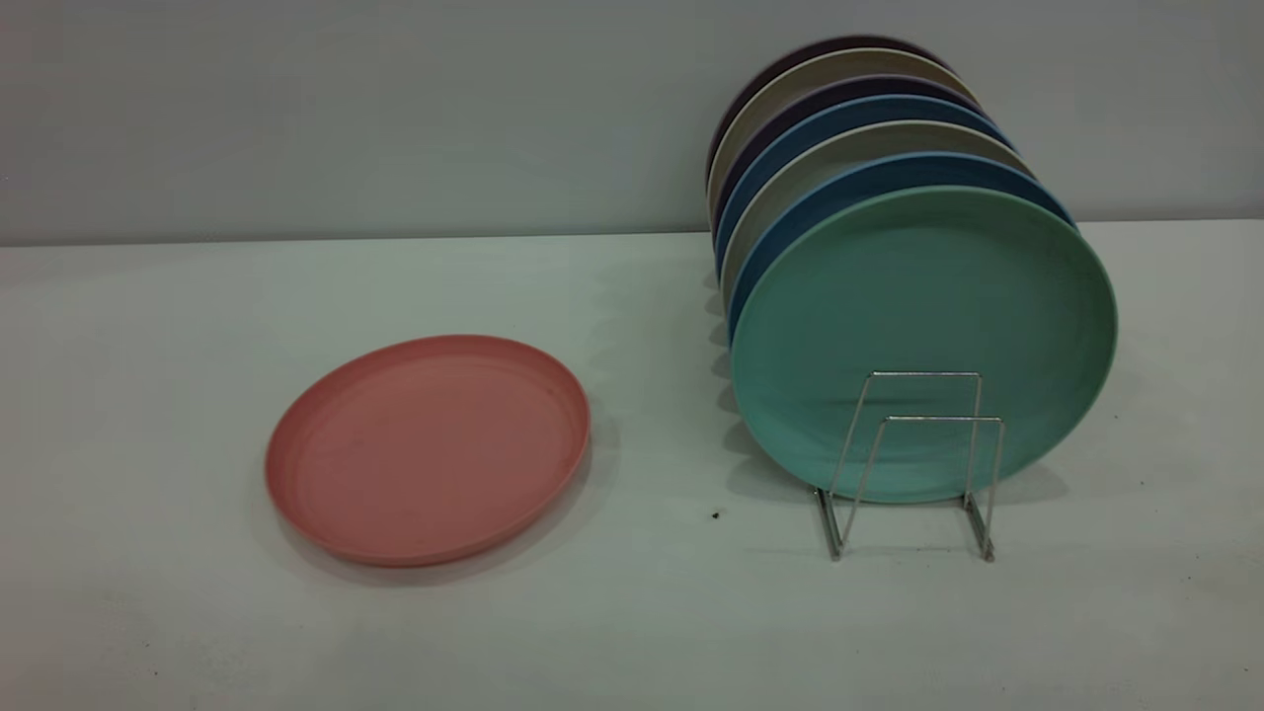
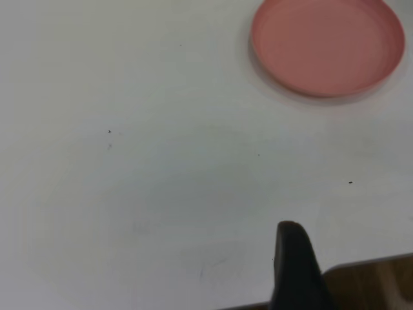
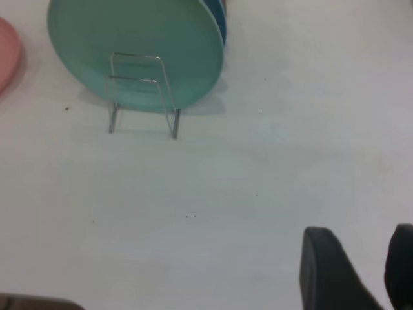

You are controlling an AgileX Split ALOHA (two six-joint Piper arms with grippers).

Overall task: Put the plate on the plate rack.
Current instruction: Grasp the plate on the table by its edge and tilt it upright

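Exterior view: round salmon-pink matte plastic plate (image 1: pixel 428 449) seen flat on white table (image 1: pixel 632 612), lower left of frame, well apart from thin silver wire plate rack (image 1: pixel 913 464) at right. Rack filled behind by teal-green plate (image 1: pixel 923 336); front slot judged free. No gripper in view.

Left wrist view: pink plate untouched, upper right. Left gripper (image 2: pixel 297 268): one dark finger shown; spread cannot be told.

Right wrist view: right gripper (image 3: pixel 358 268) fingers parted, nothing held. Task judged not started: grasp, lift, slotting all left.
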